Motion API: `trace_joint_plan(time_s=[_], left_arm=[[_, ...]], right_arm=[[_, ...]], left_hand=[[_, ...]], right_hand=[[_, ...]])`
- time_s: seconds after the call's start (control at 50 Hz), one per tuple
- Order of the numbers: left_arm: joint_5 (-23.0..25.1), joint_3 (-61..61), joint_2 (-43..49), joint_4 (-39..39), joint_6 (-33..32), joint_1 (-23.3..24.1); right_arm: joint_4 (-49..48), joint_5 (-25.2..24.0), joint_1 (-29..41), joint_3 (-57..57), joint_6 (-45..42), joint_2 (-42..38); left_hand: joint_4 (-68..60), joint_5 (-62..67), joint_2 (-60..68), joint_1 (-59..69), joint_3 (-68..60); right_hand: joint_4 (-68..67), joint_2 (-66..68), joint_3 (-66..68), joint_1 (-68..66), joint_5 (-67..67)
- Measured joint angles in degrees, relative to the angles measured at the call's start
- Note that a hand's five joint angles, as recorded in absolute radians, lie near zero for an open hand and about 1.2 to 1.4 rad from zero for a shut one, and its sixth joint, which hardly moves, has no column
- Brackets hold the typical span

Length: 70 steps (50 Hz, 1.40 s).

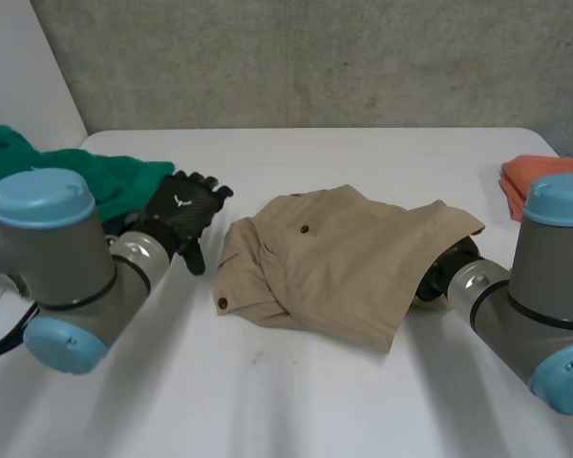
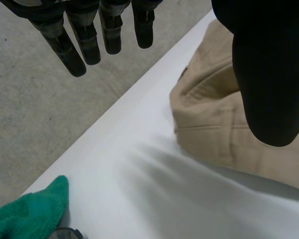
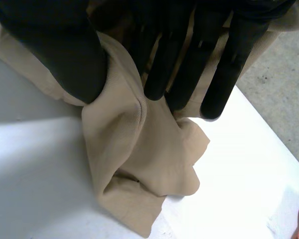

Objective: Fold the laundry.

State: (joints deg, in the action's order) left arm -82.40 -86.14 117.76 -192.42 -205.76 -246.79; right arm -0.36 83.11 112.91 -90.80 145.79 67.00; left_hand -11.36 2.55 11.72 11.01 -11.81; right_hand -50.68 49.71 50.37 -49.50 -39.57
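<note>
A tan garment (image 1: pixel 334 258) with dark buttons lies crumpled in the middle of the white table (image 1: pixel 296 401). My left hand (image 1: pixel 181 215) hovers open just left of it, fingers straight. In the left wrist view this left hand (image 2: pixel 269 74) is spread above the table, with the garment's edge (image 2: pixel 214 124) beneath the thumb. My right hand (image 1: pixel 439 270) is tucked under the garment's right edge. Seen from the right wrist, the right hand (image 3: pixel 55 50) has a fold of the tan garment (image 3: pixel 139 164) pinched between thumb and fingers, and the cloth hangs down onto the table.
A green cloth (image 1: pixel 95 181) lies at the table's back left, close behind my left hand, and its corner (image 2: pixel 35 214) is near that wrist. An orange cloth (image 1: pixel 535 181) sits at the right edge. The grey floor (image 2: pixel 40 114) lies beyond the table's edge.
</note>
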Motion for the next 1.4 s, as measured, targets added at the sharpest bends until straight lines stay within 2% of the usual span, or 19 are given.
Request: trace_joint_plan(time_s=[0.04, 0.12, 0.34, 0.48, 0.58, 0.62, 0.64, 0.66, 0.68, 0.72, 0.82, 0.86, 0.9, 0.98, 1.16, 1.32, 1.36, 1.38, 1.4], left_arm=[[1.26, 1.88, 1.04, 0.44, 0.36, -0.67], [5.22, 8.85, 5.34, 3.11, 2.06, -2.20], [13.30, 31.90, 20.02, 20.68, 7.94, -4.57], [14.65, 37.90, 25.08, 23.98, 8.77, -3.53], [14.75, 39.44, 27.12, 23.50, 8.82, -2.63], [14.81, 39.96, 28.13, 23.19, 8.57, -2.02], [14.76, 40.04, 28.28, 23.12, 8.46, -1.88], [14.51, 40.20, 28.54, 22.94, 8.08, -1.54], [13.97, 40.28, 28.66, 22.73, 7.63, -1.32], [12.22, 40.44, 28.68, 22.02, 6.47, -1.06], [2.29, 41.43, 27.09, 16.51, 0.91, -1.03], [-4.47, 42.80, 24.68, 10.37, -2.49, -1.29], [-7.91, 44.13, 22.24, 5.30, -3.94, -1.39], [-9.58, 46.85, 17.43, -2.11, -3.24, -0.61], [-2.55, 48.84, 10.83, -6.08, 7.89, 6.90], [7.80, 33.07, 9.49, -1.03, 15.70, 15.11], [10.57, 27.92, 9.17, -1.07, 16.13, 16.93], [11.72, 25.76, 9.04, -1.46, 16.19, 17.72], [12.71, 23.74, 8.93, -2.03, 16.14, 18.47]], right_arm=[[0.61, -0.11, 0.26, -0.12, 0.07, 0.63], [2.65, -0.98, 0.69, -0.82, 0.54, 2.98], [11.66, -7.01, -0.76, -1.08, 3.01, 8.38], [16.93, -9.42, -3.17, 0.14, 2.82, 9.19], [21.07, -10.37, -5.55, 1.51, 1.62, 9.35], [23.51, -11.10, -7.54, 2.60, 0.21, 9.64], [24.02, -11.28, -8.08, 2.89, -0.15, 9.73], [24.85, -11.66, -9.24, 3.46, -0.88, 9.89], [25.29, -11.88, -10.12, 3.91, -1.34, 9.98], [25.85, -12.22, -11.67, 4.65, -2.03, 10.07], [26.19, -12.72, -15.73, 6.72, -2.95, 9.72], [25.62, -12.76, -17.73, 7.99, -2.69, 9.05], [24.82, -12.72, -18.90, 8.89, -2.08, 8.39], [22.10, -12.55, -20.69, 10.53, 0.20, 6.83], [14.71, -11.25, -22.98, 11.51, 4.32, 3.48], [10.73, -10.20, -24.66, 9.57, 4.72, 1.50], [10.00, -10.21, -25.09, 9.06, 4.50, 0.93], [9.74, -10.24, -25.24, 8.88, 4.36, 0.67], [9.42, -10.30, -25.41, 8.68, 4.15, 0.32]], left_hand=[[0.00, 0.00, 0.00, 0.00, 0.00], [0.00, 0.00, 0.00, 0.00, 0.00], [-2.74, 0.21, 2.19, 2.84, -1.99], [-5.53, 3.78, 5.07, 5.80, -4.86], [-14.04, 12.85, 13.83, 15.13, -13.79], [-29.70, 27.93, 29.24, 32.78, -29.10], [-29.70, 27.93, 29.24, 32.78, -29.10], [-51.22, 48.43, 51.27, 51.77, -50.14], [-54.65, 51.61, 54.07, 52.78, -53.37], [-56.57, 52.35, 55.82, 52.78, -54.74], [-57.05, 52.35, 56.02, 52.78, -54.83], [-57.06, 52.35, 56.02, 52.81, -54.83], [-57.06, 52.34, 56.02, 52.85, -54.83], [-57.07, 52.35, 56.05, 52.95, -54.83], [-57.52, 52.35, 56.73, 53.13, -55.84], [-54.25, 51.15, 52.93, 51.63, -53.10], [-34.71, 33.34, 34.50, 31.25, -34.61], [-34.71, 33.34, 34.50, 31.25, -34.61], [-20.18, 19.04, 20.24, 14.51, -20.84]], right_hand=[[15.40, -16.06, -15.29, 15.59, 15.09], [28.89, -27.52, -28.20, 27.52, 28.80], [34.32, -32.74, -34.59, 33.03, 34.91], [38.85, -37.91, -38.72, 36.88, 37.23], [38.85, -37.91, -38.72, 36.88, 37.23], [38.83, -37.91, -38.72, 36.88, 37.23], [38.83, -37.91, -38.72, 36.88, 37.23], [38.83, -37.91, -38.72, 36.88, 37.23], [38.83, -37.91, -38.72, 36.88, 37.24], [38.83, -37.91, -38.72, 36.88, 37.23], [38.83, -37.91, -38.72, 36.88, 37.23], [38.83, -37.91, -38.72, 36.88, 37.23], [38.83, -37.91, -38.72, 36.88, 37.23], [38.83, -37.91, -38.72, 36.88, 37.23], [38.83, -37.91, -38.72, 36.88, 37.23], [38.83, -37.91, -38.72, 36.88, 37.23], [38.83, -37.91, -38.72, 36.88, 37.23], [38.83, -37.91, -38.72, 36.88, 37.23], [38.83, -37.91, -38.72, 36.88, 37.23]])
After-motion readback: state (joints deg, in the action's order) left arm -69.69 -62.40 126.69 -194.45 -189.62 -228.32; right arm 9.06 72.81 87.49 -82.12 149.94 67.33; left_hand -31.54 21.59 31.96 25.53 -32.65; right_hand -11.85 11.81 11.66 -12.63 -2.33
